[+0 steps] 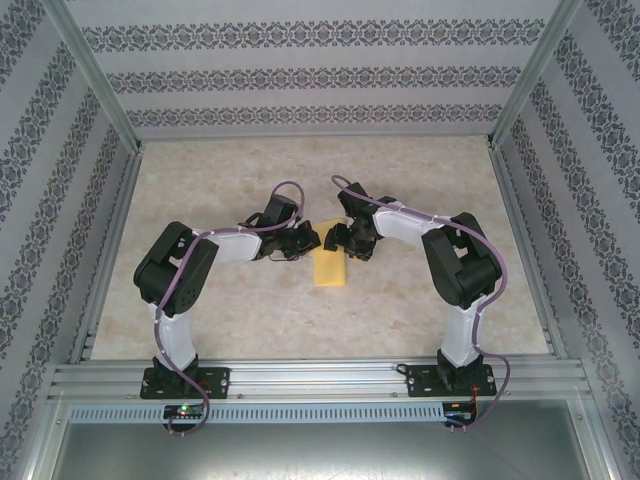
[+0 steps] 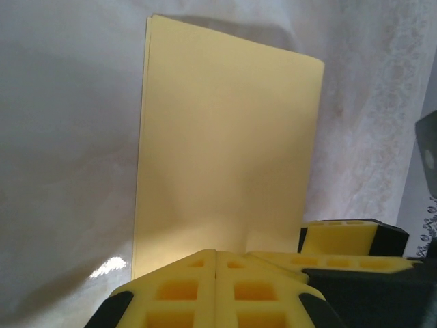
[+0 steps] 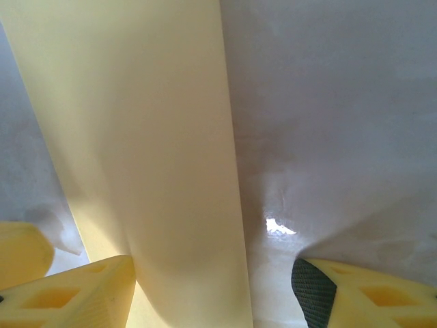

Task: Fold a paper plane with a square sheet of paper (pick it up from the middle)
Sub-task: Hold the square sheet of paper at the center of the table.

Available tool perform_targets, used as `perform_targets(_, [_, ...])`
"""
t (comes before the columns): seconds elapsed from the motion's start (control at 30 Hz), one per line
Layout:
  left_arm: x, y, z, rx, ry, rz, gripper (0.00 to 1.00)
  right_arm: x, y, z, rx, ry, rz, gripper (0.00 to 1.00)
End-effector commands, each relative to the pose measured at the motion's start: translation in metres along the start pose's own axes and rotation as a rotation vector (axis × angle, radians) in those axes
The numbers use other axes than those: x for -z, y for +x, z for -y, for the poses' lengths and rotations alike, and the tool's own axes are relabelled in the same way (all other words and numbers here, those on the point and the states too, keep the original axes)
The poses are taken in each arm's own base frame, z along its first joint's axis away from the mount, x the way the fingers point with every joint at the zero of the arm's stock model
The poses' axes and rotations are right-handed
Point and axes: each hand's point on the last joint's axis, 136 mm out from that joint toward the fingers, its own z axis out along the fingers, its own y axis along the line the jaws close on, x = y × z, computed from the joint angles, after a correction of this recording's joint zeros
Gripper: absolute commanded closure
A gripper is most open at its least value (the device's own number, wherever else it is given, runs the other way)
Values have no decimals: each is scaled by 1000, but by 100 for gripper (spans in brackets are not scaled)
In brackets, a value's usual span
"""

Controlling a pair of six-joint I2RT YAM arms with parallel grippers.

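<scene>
Beige mottled table (image 1: 250, 320), one yellow sheet of paper (image 1: 330, 268) lying on it.
Sheet sits about mid-table, folded to a narrow rectangle, with its long sides running front to back. In the left wrist view two layers show stacked along one long edge. The tabletop round the sheet is pale and slightly glossy, with a small glare spot just beside the sheet's long edge; in the right wrist view the surface looks faintly wrinkled near that spot. The sheet's end there looks a bit bowed, can't tell if fully flat. Aluminium rails (image 1: 320, 378) frame the table, well apart from the sheet.
</scene>
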Motion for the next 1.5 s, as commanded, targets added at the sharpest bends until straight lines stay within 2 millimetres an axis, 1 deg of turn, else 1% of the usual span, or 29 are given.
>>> perform_targets(0.0, [-6, 3, 5, 14, 6, -22, 100, -29, 23, 43, -17, 157, -87, 33])
perform_targets(0.1, [-9, 6, 6, 10, 13, -33, 100, -29, 23, 43, -17, 157, -86, 33])
perform_targets(0.23, [-14, 9, 2, 15, -2, -51, 100, -29, 23, 42, -18, 155, -88, 33])
perform_targets(0.4, [-15, 14, -13, 35, -58, -57, 100, -29, 22, 40, -17, 147, -86, 33])
perform_targets(0.63, [-19, 20, -24, 40, -80, -73, 100, -24, 19, 32, -16, 112, -71, 32])
perform_targets(0.7, [-19, 22, -28, 40, -93, -76, 100, -15, 14, 22, -10, 76, -46, 31])
perform_targets(0.8, [-18, 25, -35, 43, -110, -77, 100, 7, 0, 2, 8, -15, 14, 29])
perform_targets(0.83, [-19, 25, -36, 43, -111, -77, 100, 17, -5, -7, 17, -61, 37, 29])
perform_targets(0.9, [-18, 25, -37, 42, -113, -76, 100, 40, -15, -18, 25, -131, 98, 28])
perform_targets(1.0, [-18, 25, -37, 38, -114, -76, 100, 75, -27, -23, 14, -241, 183, 26])
perform_targets(1.07, [-18, 24, -35, 34, -113, -74, 100, 90, -28, -37, 33, -404, 194, 36])
perform_targets(1.1, [-17, 25, -36, 34, -115, -75, 100, 93, -25, -43, 31, -482, 177, 51])
perform_targets(1.13, [-17, 25, -36, 31, -117, -75, 100, 93, -22, -48, 32, -543, 156, 62])
perform_targets(1.17, [-17, 25, -37, 30, -121, -76, 100, 89, -19, -52, 35, -580, 127, 73])
perform_targets(1.2, [-17, 25, -38, 27, -124, -75, 100, 83, -14, -56, 37, -615, 90, 89])
perform_targets(1.23, [-17, 25, -39, 26, -128, -76, 100, 77, -10, -59, 31, -640, 57, 98])
perform_targets(1.3, [-17, 26, -40, 24, -132, -77, 100, 63, -4, -60, 18, -662, 12, 100])
perform_targets(1.37, [-16, 26, -40, 24, -134, -78, 100, 52, -1, -53, -1, -647, -2, 100])
perform_targets(1.47, [-16, 26, -42, 25, -138, -74, 100, 44, 1, -50, 4, -631, -20, 100])
